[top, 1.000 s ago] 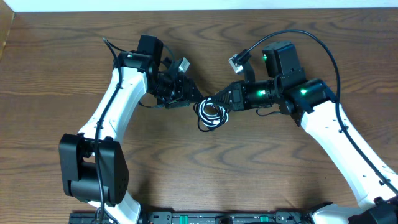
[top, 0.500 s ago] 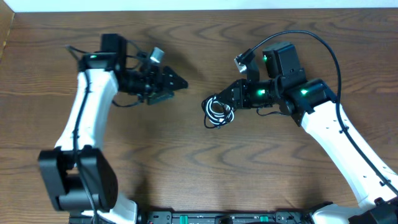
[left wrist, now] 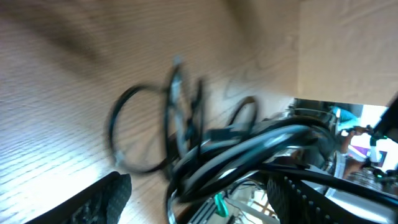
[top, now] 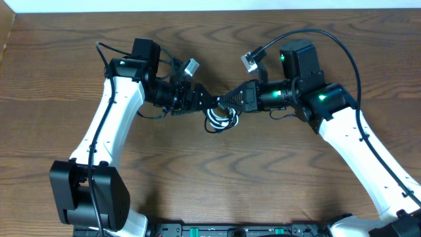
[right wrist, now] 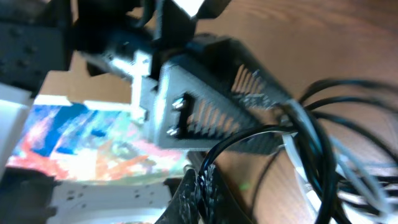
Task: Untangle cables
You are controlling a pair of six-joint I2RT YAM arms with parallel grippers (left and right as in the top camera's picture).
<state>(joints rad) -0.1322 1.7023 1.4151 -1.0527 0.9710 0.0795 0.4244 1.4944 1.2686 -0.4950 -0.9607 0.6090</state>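
The cables (top: 221, 119) are hanging in one knotted bundle above the table (top: 59, 72), just below where my two grippers are meeting. My right gripper (top: 231, 104) is pinching a black strand, jaws together. My left gripper (top: 209, 103) is standing with jaws wide apart, strands between them.
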